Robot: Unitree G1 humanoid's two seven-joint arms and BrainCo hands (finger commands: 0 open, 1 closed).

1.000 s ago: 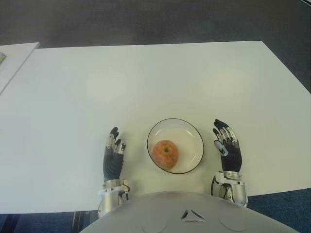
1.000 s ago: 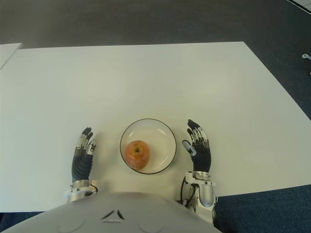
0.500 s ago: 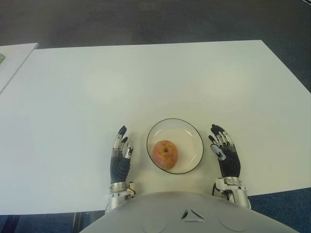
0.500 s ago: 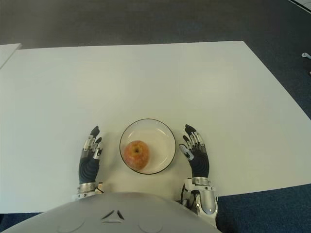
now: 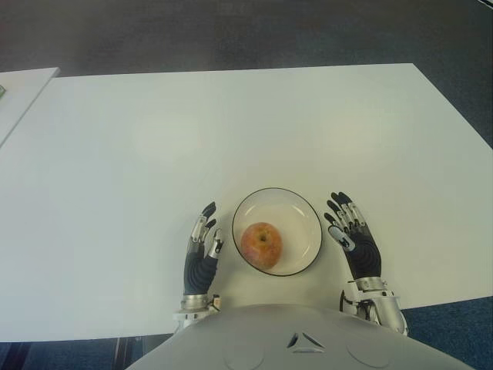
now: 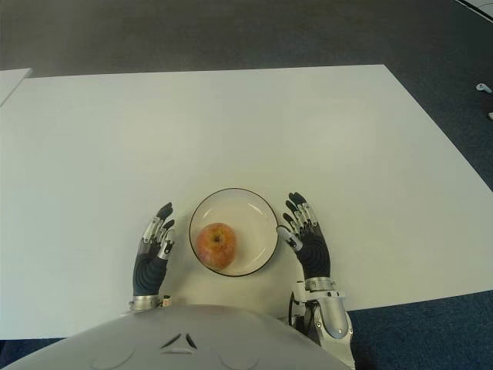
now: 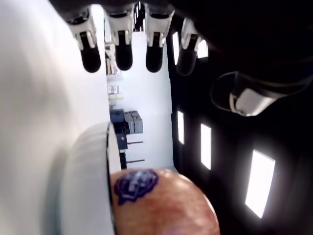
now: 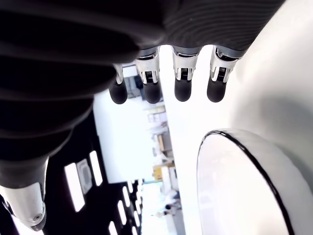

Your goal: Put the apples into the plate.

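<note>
One red-yellow apple (image 5: pixel 262 244) lies inside the white, dark-rimmed plate (image 5: pixel 300 210) near the table's front edge; the left wrist view shows the apple (image 7: pixel 161 203) with a purple sticker on it. My left hand (image 5: pixel 203 248) is just left of the plate, fingers straight and holding nothing. On the plate's right side my right hand (image 5: pixel 350 238) is open too, close to the rim (image 8: pixel 244 161). Neither hand touches the apple.
The white table (image 5: pixel 231 131) stretches far ahead and to both sides. Another white tabletop's corner (image 5: pixel 19 89) shows at the far left. Dark carpet (image 6: pixel 431 46) lies beyond the table edges.
Both hands have moved inward toward the plate, the left one clearly to the right, the right one slightly to the left. The apple and plate have not moved.
</note>
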